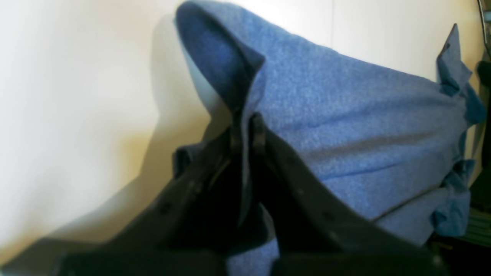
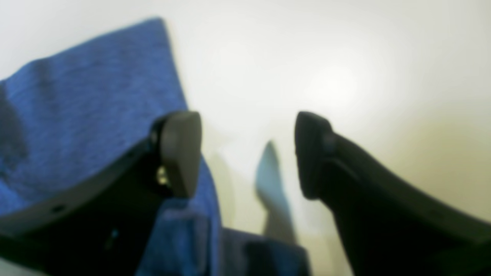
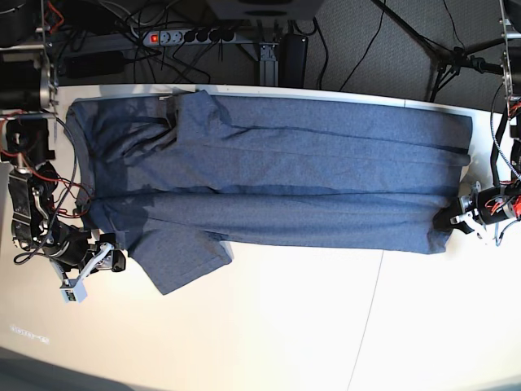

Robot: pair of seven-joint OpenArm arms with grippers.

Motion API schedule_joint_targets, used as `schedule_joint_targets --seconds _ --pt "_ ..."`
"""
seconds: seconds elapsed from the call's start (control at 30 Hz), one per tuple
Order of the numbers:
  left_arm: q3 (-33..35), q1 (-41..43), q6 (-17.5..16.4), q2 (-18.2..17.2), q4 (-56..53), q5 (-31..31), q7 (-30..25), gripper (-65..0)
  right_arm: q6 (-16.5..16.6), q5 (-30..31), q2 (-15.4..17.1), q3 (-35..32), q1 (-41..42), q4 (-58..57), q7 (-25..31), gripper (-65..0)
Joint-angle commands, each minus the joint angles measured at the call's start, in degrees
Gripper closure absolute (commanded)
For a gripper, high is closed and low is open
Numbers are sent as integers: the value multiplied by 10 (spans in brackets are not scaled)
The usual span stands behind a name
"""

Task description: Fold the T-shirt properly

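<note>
At the lower left of the base view, the right gripper (image 3: 110,259) has its jaws wide apart, holding nothing, beside a sleeve. The heathered slate-blue cotton T-shirt (image 3: 293,191) lies stretched across the white surface (image 3: 326,326). At far right, the left gripper (image 3: 462,216) pinches its hem. Judged mid-fold; next, regrasp that sleeve side. No readable lettering shows.
</note>
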Motion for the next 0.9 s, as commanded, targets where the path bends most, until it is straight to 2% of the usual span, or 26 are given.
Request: schedule_joint_targets --seconds 0.0,0.2,0.43,0.67,0.87 --pt "-4 -12 -14 -14 7 -9 -8 0 5 7 -1 5 32 -10 14 -386" --pt "-4 -12 -14 -14 7 -9 -8 0 7 36 -37 5 62 -87 3 -386" --pt "-4 -12 -14 -14 7 -9 -8 0 8 31 -79 5 61 -141 -1 -386" --pt "-4 -12 -14 -14 7 -9 -8 0 21 30 -102 5 60 -143 -1 -386" --pt "-4 -12 -14 -14 7 -9 -8 0 22 0 -128 5 60 -143 -3 -386"
